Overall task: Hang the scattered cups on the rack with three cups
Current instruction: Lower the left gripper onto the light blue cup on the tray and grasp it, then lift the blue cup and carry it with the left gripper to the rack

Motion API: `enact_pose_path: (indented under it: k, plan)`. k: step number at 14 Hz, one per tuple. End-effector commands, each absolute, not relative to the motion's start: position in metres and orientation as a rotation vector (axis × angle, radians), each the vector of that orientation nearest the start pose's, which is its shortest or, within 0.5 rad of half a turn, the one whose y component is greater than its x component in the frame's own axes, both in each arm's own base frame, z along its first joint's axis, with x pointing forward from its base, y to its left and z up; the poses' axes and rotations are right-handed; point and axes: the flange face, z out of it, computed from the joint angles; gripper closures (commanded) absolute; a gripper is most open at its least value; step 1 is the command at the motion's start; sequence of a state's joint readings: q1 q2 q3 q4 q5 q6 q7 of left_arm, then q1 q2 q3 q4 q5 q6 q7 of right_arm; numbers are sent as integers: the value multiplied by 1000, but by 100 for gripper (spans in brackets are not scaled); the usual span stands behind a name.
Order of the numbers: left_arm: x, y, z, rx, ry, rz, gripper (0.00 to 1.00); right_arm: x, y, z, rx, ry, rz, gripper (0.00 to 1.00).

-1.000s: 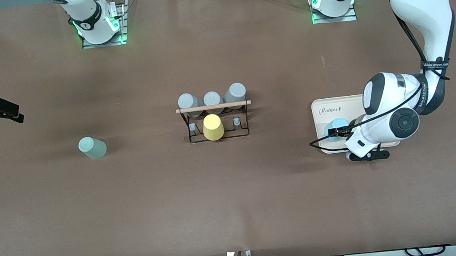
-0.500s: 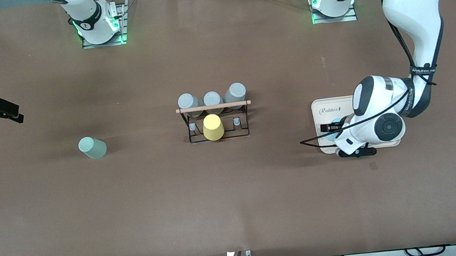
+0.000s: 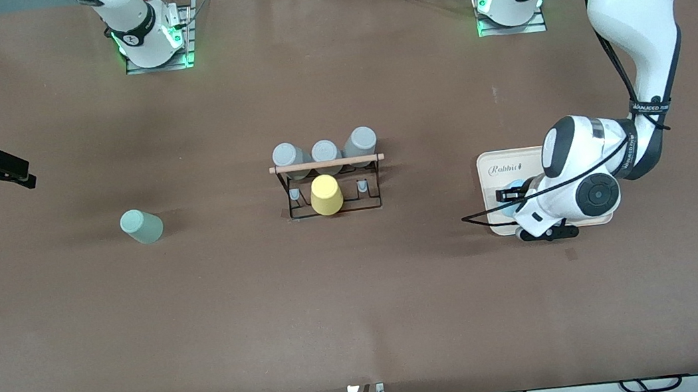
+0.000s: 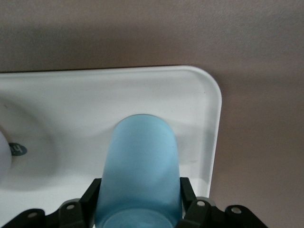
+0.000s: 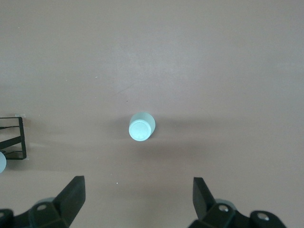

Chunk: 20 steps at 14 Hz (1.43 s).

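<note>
Light blue plastic fills the lower middle of the left wrist view: the left hand (image 4: 137,209) is clamped on the blue cup (image 4: 139,171), which stands on the white tray (image 3: 492,167) toward the left arm's end of the worktop (image 3: 363,302). The right hand (image 5: 137,199), fingers spread wide, hangs over its own end, waiting. The mint-green cup (image 3: 141,226) stands alone on the worktop, well apart from the rack (image 3: 329,185), where a yellow cup (image 3: 326,195) and three grey cups (image 3: 324,151) sit.
</note>
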<state>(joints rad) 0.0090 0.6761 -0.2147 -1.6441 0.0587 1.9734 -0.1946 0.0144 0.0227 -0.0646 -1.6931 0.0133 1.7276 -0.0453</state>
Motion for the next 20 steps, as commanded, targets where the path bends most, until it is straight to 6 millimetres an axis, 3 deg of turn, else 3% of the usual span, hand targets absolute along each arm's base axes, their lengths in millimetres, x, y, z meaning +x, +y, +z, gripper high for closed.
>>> enact_pose_path:
  k: [1, 2, 4, 5, 6, 8, 10, 11, 13, 14, 15, 17, 20]
  plan:
    - [635, -114, 209, -3118, 4, 571, 40, 570, -28, 570, -3145, -15, -26, 0]
    - [636, -115, 210, -3120, 11, 566, 54, 570, -28, 570, -3145, -15, -29, 0]
    - [641, -123, 229, -3129, 36, 519, 92, 570, -29, 570, -3145, -12, -29, 0]
    - [646, -134, 251, -3136, 61, 467, 99, 570, -29, 570, -3145, -12, -31, 0]
    - [653, -157, 279, -3138, 112, 451, 99, 570, -29, 571, -3145, -12, -34, 0]
    - [668, -179, 332, -3140, 160, 432, 99, 570, -29, 571, -3145, -12, -34, 0]
    - [668, -213, 361, -3166, 210, 371, 99, 570, -29, 570, -3145, -12, -26, 0]
    - [665, -234, 373, -3226, 179, 374, 99, 570, -29, 570, -3147, -13, -26, 0]
    - [665, -270, 403, -3387, -127, 434, 100, 571, -29, 571, -3149, -13, -45, 0]
    - [661, -288, 411, -3443, -329, 527, 100, 571, -29, 571, -3149, -11, -48, 0]
    - [652, -313, 413, -3442, -415, 578, 100, 571, -30, 570, -3147, -8, -46, 0]
    - [639, -359, 410, -3453, -487, 517, 100, 571, -31, 570, -3147, -8, -43, 0]
    - [629, -390, 386, -3437, -508, 529, 100, 572, -31, 569, -3149, -6, -41, 0]
